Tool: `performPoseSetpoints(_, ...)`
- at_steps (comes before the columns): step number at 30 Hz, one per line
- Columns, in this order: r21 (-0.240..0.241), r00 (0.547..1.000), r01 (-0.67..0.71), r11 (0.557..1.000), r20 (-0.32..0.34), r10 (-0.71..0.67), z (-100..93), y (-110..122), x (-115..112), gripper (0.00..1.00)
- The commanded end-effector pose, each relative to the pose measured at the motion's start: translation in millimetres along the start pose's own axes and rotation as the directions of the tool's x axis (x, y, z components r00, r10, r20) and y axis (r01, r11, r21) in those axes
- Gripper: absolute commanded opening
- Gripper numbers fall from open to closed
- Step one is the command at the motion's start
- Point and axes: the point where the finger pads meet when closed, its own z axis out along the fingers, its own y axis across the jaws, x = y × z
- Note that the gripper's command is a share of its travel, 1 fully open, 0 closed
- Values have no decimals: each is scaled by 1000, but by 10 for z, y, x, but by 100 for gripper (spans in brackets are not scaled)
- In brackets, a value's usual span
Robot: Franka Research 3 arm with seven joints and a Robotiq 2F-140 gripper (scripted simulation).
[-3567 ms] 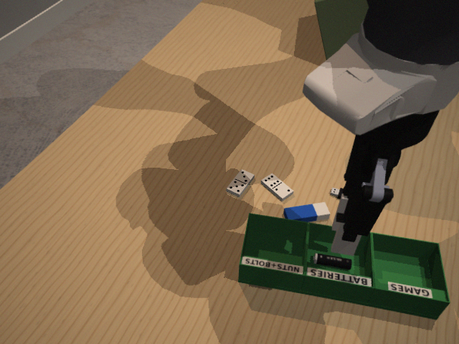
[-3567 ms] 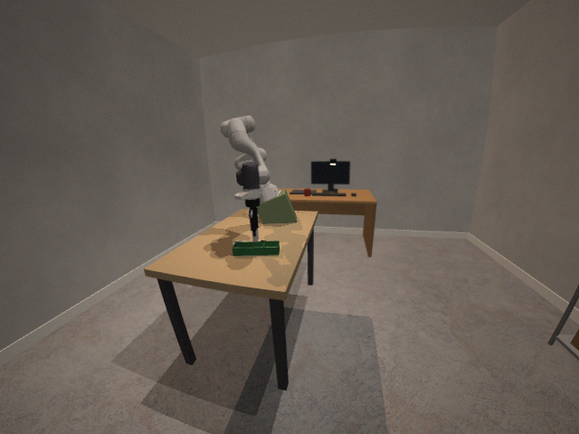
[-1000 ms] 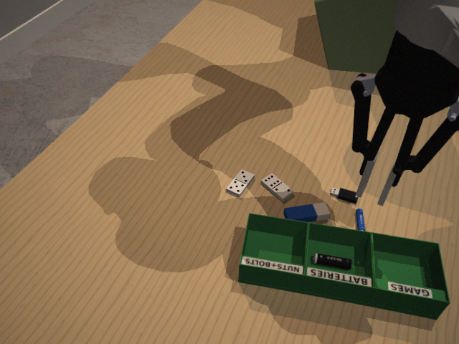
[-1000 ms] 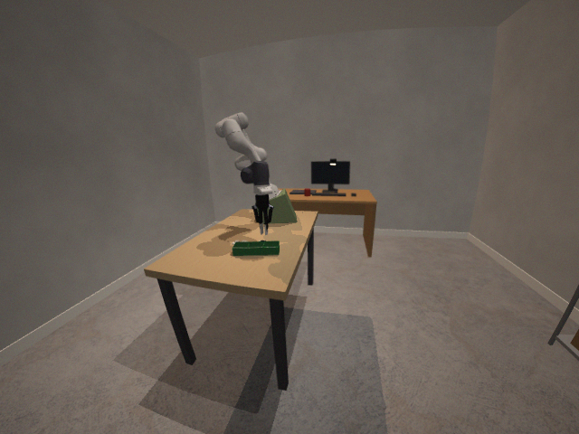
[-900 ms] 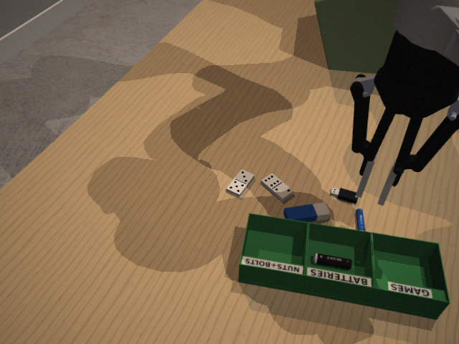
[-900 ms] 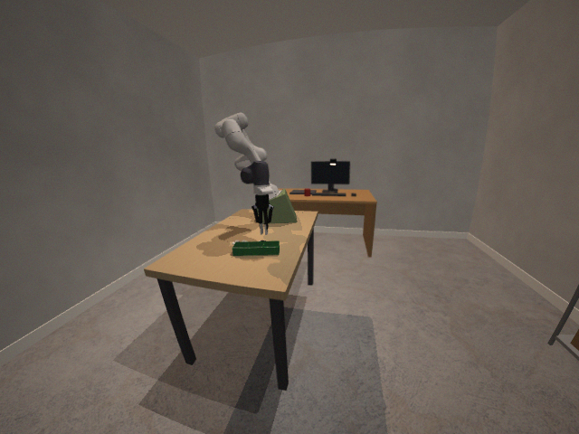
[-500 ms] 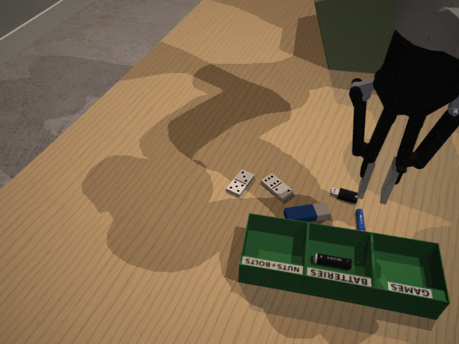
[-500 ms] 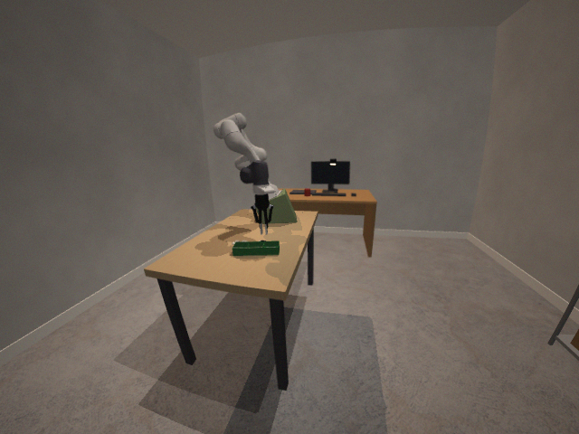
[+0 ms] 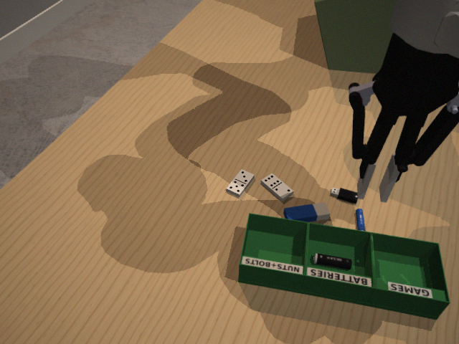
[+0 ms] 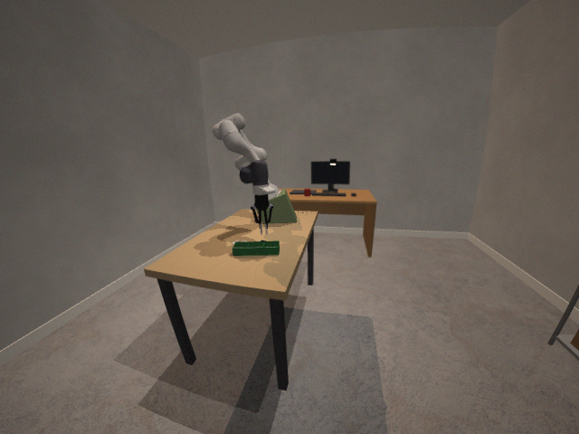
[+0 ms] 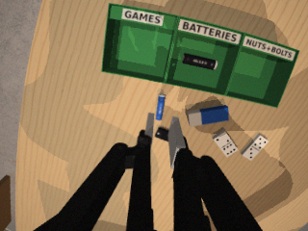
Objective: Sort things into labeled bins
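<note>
USB stick (image 11: 162, 134) partly hidden behind fingers, arm (image 9: 426, 27) cut off above

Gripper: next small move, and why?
Probably ease the gripper forward over the blue battery, then lower: the fingers stand apart with nothing between them, and the battery lies outside the BATTERIES bin.

Office-like room: desk (image 10: 336, 198), monitor (image 10: 329, 173).

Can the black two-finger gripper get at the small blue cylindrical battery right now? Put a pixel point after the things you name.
Probably yes: the black two-finger gripper (image 9: 374, 194) (image 10: 264, 233) (image 11: 161, 124) holds nothing, and the small blue cylindrical battery (image 9: 359, 219) (image 11: 160, 107) lies uncovered, though the green bin's wall beside it looks tight.
</note>
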Motion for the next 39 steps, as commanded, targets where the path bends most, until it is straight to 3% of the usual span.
performPoseSetpoints(1, -1, 999, 52, 999, 12, -52, 12, 6, -19, 15)
performPoseSetpoints(32, -1, 999, 52, 999, 12, -52, 12, -11, -11, 15)
performPoseSetpoints(39, -1, 999, 52, 999, 12, -52, 252, -12, -15, 15)
